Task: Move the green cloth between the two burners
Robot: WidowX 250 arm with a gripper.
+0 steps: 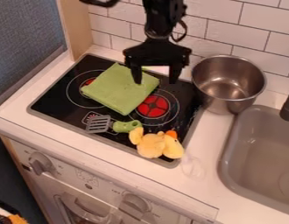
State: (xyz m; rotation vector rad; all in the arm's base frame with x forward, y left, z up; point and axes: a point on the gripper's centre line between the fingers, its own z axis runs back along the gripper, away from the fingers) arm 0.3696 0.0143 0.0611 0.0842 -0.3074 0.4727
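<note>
The end effector (156,82) has its fingers spread, with nothing between them. The green cloth (120,89) lies between the burners, covering part of the left burner (76,91) and reaching the right burner (153,106). One finger is over its edge, so a low sideways move could drag the cloth away. Pushing it frontward may also disturb the spatula (100,124).

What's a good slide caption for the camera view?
Open claw above a toy stovetop, a green cloth lying between and partly over two burners, near a spatula and yellow plush toy.
</note>
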